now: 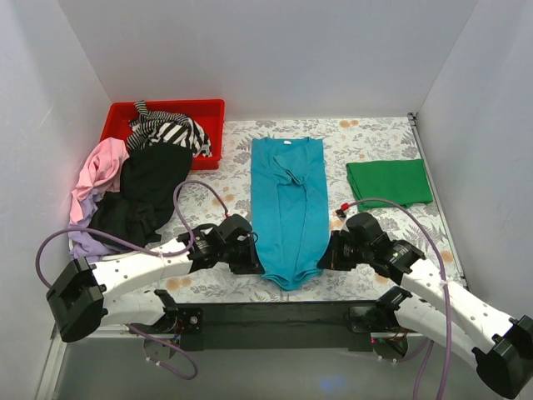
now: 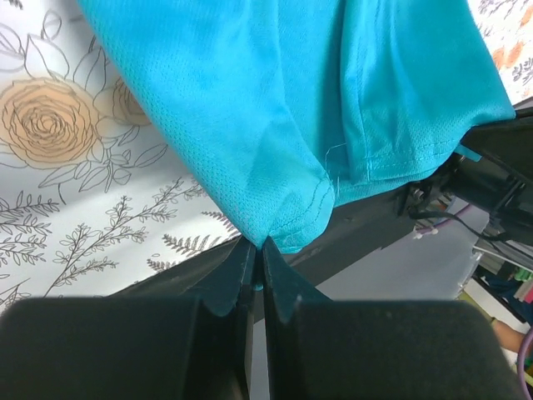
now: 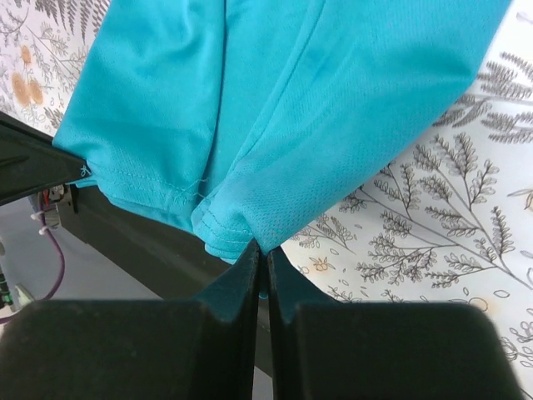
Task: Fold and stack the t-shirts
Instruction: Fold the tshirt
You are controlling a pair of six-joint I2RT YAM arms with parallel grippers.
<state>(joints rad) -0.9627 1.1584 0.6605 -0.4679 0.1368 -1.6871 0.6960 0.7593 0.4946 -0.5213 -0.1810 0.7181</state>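
Floral table: two pincers pinch one teal t-shirt.

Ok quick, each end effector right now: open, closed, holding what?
Left end effector: closed on the teal shirt, at one hem corner.
Right end effector: closed on its other hem corner.
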